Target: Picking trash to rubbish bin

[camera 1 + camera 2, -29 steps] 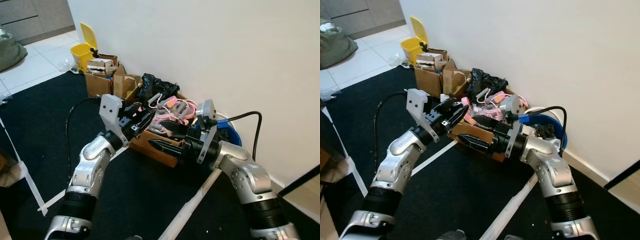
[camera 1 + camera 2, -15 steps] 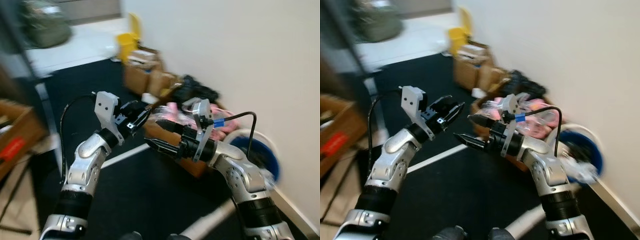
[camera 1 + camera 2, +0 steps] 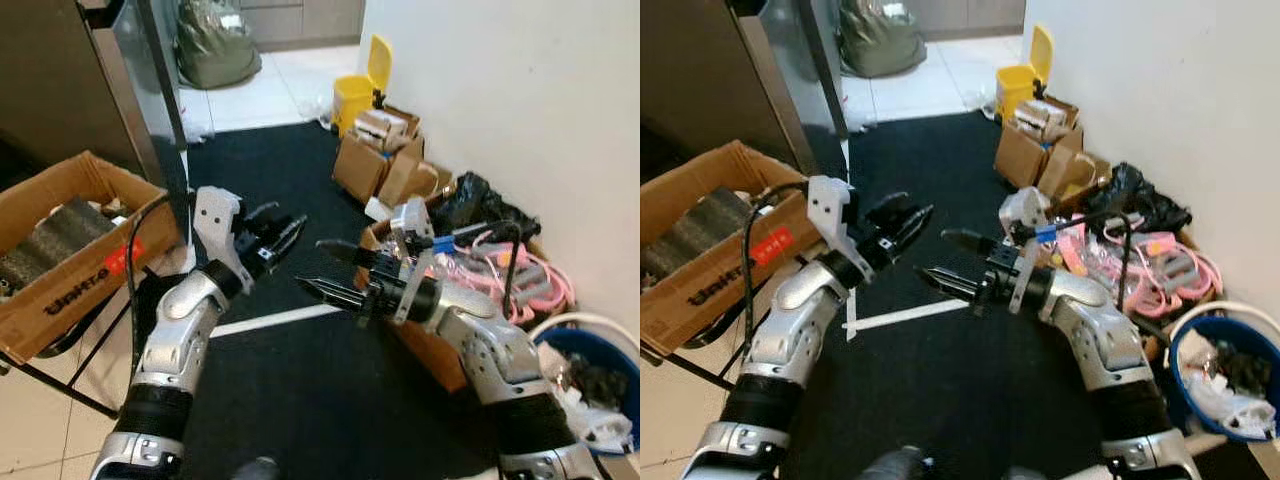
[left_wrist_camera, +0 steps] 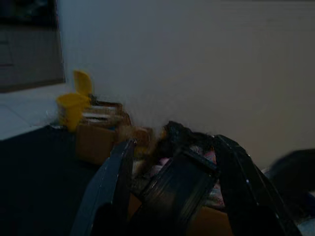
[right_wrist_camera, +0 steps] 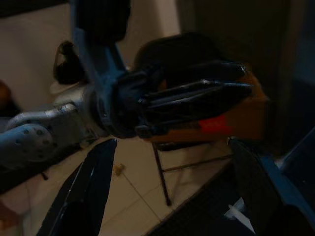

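My left gripper (image 3: 288, 222) is raised over the black mat (image 3: 300, 400), closed on a dark object between its fingers. My right gripper (image 3: 312, 264) points toward it from the right, fingers spread wide and empty. A blue rubbish bin (image 3: 1185, 345) with a white rim stands by the wall at the lower right, with crumpled paper and dark scraps inside. Beside it a brown cardboard box (image 3: 430, 340) holds pink and white clutter (image 3: 510, 270), with a black bag (image 3: 480, 200) behind it. In the left wrist view my right arm shows at the right edge.
More cardboard boxes (image 3: 375, 165) and a small yellow bin (image 3: 360, 90) line the wall further on. A large cardboard box (image 3: 60, 250) rests on a stand at the left, beside a dark cabinet (image 3: 80, 90). A green sack (image 3: 215, 50) lies on the tiles. White tape (image 3: 270, 320) crosses the mat.
The whole view has swung left and back, bringing the big box, the cabinet and the tiled floor into sight. Both arms keep much the same raised pose before me.
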Robot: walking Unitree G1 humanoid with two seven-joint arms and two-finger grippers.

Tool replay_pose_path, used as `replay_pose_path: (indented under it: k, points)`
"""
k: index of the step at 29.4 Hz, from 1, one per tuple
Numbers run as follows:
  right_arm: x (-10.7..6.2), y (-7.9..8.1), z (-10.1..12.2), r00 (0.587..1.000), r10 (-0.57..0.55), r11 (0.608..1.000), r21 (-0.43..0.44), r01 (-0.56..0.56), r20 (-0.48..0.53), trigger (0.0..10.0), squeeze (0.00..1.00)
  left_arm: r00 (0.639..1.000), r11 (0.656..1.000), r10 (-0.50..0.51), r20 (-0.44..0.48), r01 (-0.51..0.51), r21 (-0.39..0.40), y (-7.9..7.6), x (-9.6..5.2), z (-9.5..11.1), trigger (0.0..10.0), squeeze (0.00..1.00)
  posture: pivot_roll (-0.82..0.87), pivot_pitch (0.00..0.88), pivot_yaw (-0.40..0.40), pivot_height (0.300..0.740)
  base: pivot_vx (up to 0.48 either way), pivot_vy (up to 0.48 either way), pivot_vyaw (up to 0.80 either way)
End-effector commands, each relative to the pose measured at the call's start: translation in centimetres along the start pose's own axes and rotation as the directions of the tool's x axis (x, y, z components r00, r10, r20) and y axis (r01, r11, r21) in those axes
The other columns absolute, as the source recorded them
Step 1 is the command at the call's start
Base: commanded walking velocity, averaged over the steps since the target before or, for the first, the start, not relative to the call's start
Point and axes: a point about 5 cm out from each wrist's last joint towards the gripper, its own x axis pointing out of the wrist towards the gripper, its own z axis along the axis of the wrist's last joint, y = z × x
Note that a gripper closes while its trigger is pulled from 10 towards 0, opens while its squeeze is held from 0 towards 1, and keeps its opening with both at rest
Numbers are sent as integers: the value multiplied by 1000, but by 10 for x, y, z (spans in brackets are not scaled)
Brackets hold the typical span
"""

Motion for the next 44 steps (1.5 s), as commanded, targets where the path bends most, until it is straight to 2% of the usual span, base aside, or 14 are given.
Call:
replay_pose_path:
  k: [1,12,40,44]
  points:
    - [-3,-1,0,1000,-5,1000,5,5,12,10000,0,1000,1000,10,9,-9,-26,0,-1,-1,10000,0,12,0,-27,740,315,0,0]
    - [-2,1,1,1000,4,1000,-8,-4,5,10000,0,1000,999,13,16,-12,-38,0,-2,0,10000,0,13,0,-24,740,421,0,43]
    - [-3,1,2,1000,7,1000,-12,-7,16,10000,0,1000,999,11,12,-11,-34,0,-2,0,10000,0,12,0,-23,740,480,0,718]
    - [-3,0,2,1000,-3,1000,12,3,30,10000,0,1000,999,22,6,-22,-35,0,-4,-1,10000,0,20,0,-27,740,276,0,0]
